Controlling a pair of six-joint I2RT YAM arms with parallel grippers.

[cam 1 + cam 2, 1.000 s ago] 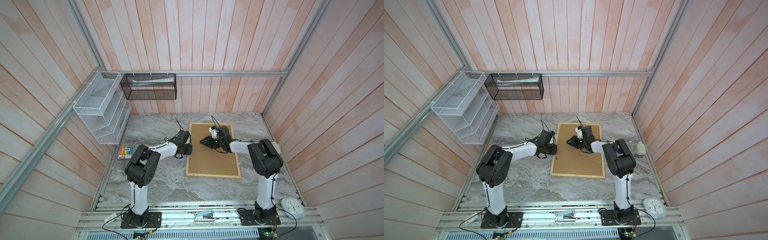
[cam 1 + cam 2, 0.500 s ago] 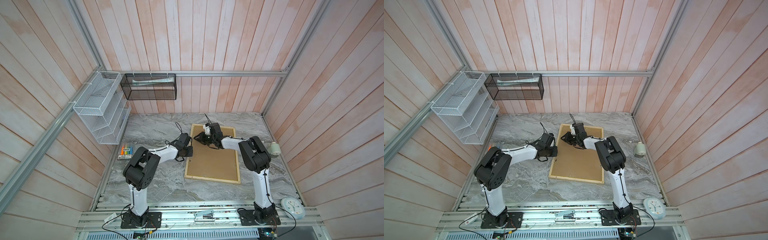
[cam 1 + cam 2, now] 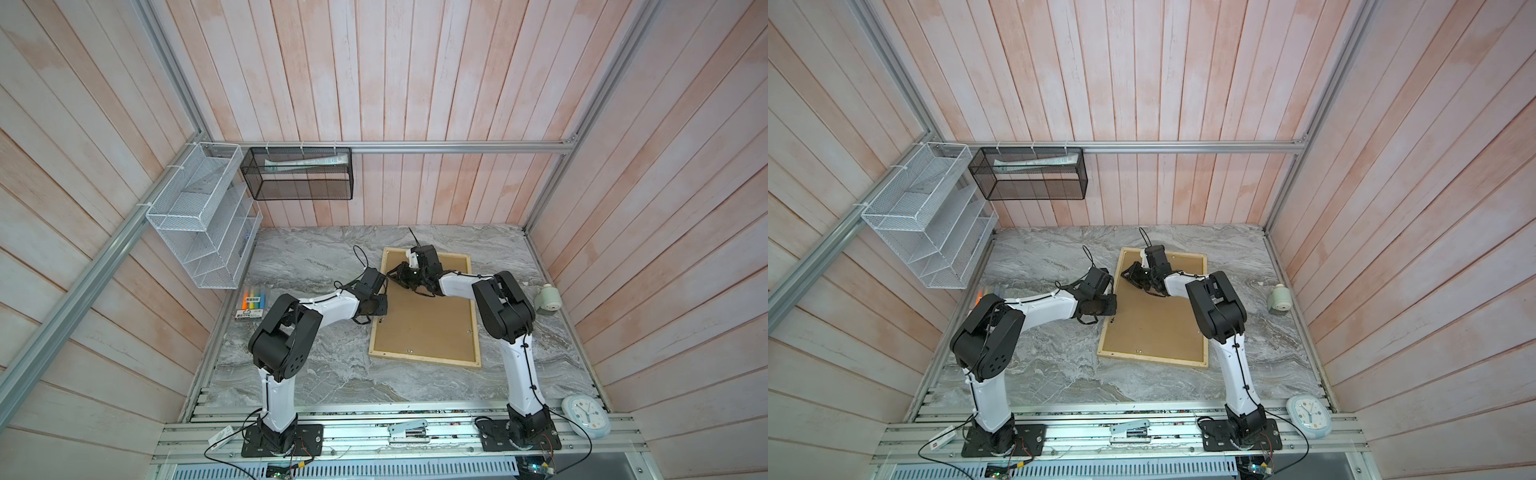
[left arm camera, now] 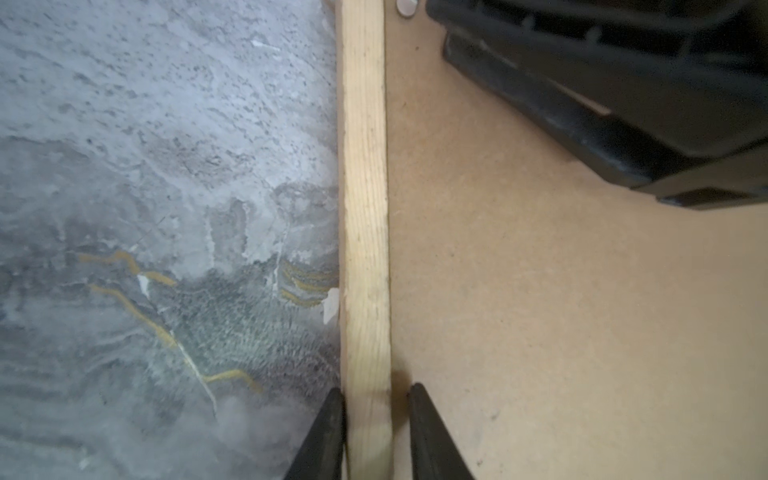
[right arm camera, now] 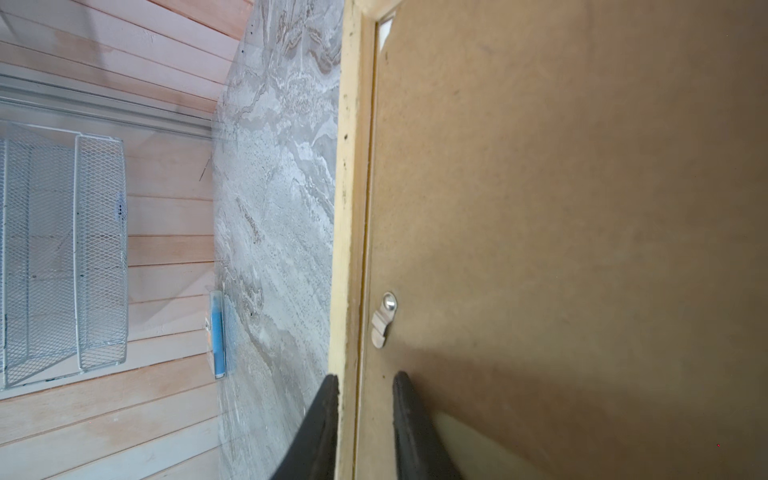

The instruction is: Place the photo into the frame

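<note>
The frame (image 3: 424, 359) lies back-up mid-picture, backing board (image 3: 428, 324) in it; I can't see the photo. My left gripper (image 4: 376, 390) and, farther up, right gripper (image 5: 365, 376) straddle its left rail, jaws narrowly parted, holding nothing. It looks light and stiff; I'd grip that rail.

Grey marble tabletop (image 3: 316, 266): frame (image 3: 424, 359) centre, back side up; marker pack (image 3: 250, 305) left edge; pale round object (image 3: 547, 299) right edge.
</note>
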